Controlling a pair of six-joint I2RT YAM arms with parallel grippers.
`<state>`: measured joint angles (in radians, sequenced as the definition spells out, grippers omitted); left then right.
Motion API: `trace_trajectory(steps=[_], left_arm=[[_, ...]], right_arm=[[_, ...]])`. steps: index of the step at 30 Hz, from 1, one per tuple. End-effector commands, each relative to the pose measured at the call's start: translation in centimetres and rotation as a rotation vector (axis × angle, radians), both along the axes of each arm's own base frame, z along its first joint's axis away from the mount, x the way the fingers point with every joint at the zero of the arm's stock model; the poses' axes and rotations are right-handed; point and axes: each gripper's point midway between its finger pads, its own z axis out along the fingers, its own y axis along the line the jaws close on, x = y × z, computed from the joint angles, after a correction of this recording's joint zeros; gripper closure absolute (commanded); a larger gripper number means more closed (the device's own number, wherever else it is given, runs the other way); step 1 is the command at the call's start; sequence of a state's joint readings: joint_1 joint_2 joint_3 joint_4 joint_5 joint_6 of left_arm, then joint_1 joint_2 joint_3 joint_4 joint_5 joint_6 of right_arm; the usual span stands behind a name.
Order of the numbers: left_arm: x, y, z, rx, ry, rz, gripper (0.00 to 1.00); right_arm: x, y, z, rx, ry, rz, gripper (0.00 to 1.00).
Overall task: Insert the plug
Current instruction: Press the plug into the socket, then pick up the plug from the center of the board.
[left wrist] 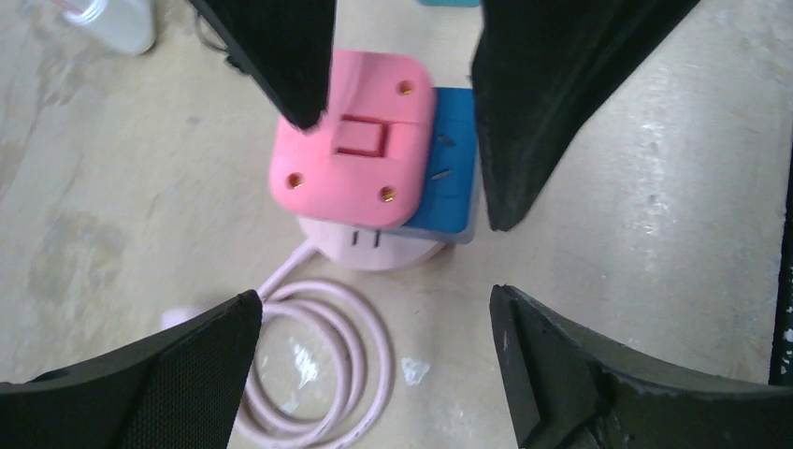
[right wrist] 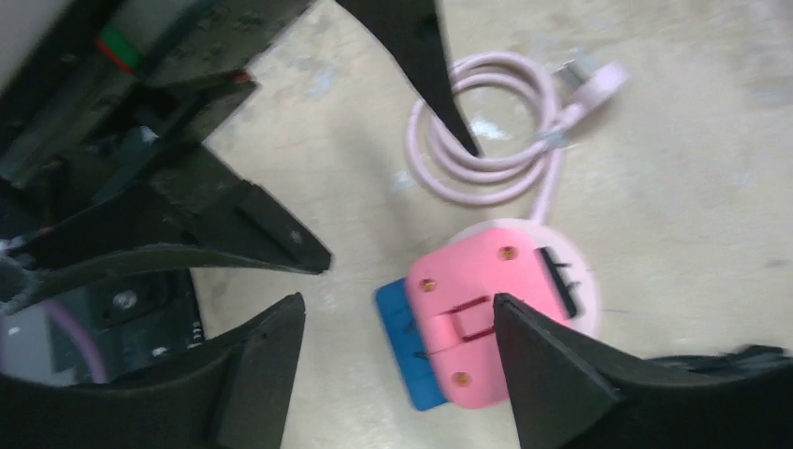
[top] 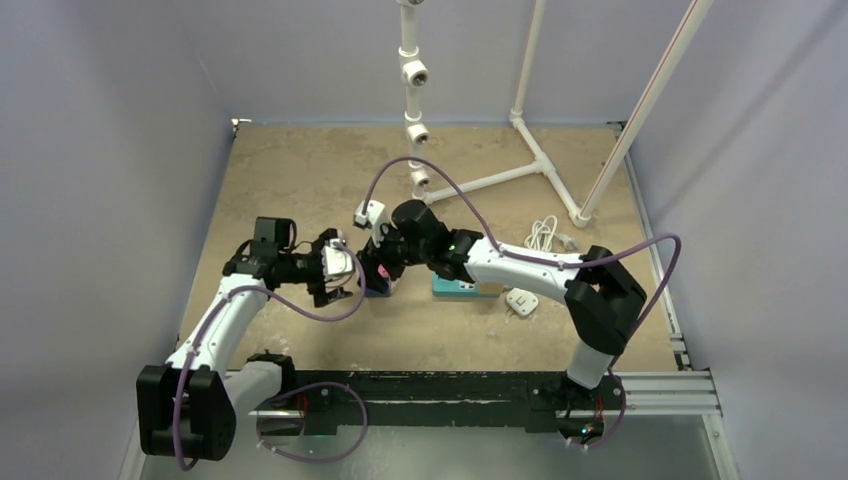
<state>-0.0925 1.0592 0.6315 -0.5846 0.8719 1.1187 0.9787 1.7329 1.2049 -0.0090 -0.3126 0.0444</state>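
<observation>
Plug [left wrist: 351,154] first: it is a square pink body with four brass screws and a red rectangular recess in its top face. It sits on a round pale pink base [left wrist: 374,253] and partly overlaps a blue socket block [left wrist: 454,187] beside it. I cannot tell how far it is seated.

From where I stand, the right gripper [right wrist: 397,299] hangs directly over it with its jaws wide apart, holding nothing. The plug and the blue block lie in the gap between its fingers. One fingertip [right wrist: 524,327] overlaps the plug's edge in its own wrist view, though I cannot tell whether it touches.

The left gripper [left wrist: 374,295] faces it from the other side, also spread wide and empty. It hovers above the coiled pink cable just next to the round base, and its tips are clear of the plug.

A pale pink cable [right wrist: 486,182] runs out from the round base and lies in a loose coil on the table under the left gripper.

Farther along the right arm, a teal power strip [top: 465,288] lies flat. A small white adapter [top: 522,302] sits just beside it, and a bundled white cord [top: 545,235] lies beyond.
</observation>
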Motion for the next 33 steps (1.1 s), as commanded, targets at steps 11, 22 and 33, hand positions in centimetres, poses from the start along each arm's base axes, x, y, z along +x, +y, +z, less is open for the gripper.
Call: trace_trajectory(steps=[11, 22, 33], left_arm=[[2.4, 4.3, 5.8, 0.051, -0.013, 0.213, 0.01], [6.3, 5.0, 12.4, -0.016, -0.161, 0.292, 0.01], [7.1, 4.4, 15.5, -0.049, -0.207, 0.256, 0.01]], right_arm=[[4.5, -14.0, 5.4, -0.013, 0.169, -0.751, 0.01], [-2.3, -29.2, -3.4, -0.175, 0.541, -1.478, 0.01], [-2.0, -34.7, -7.1, -0.177, 0.641, -1.741, 0.01]])
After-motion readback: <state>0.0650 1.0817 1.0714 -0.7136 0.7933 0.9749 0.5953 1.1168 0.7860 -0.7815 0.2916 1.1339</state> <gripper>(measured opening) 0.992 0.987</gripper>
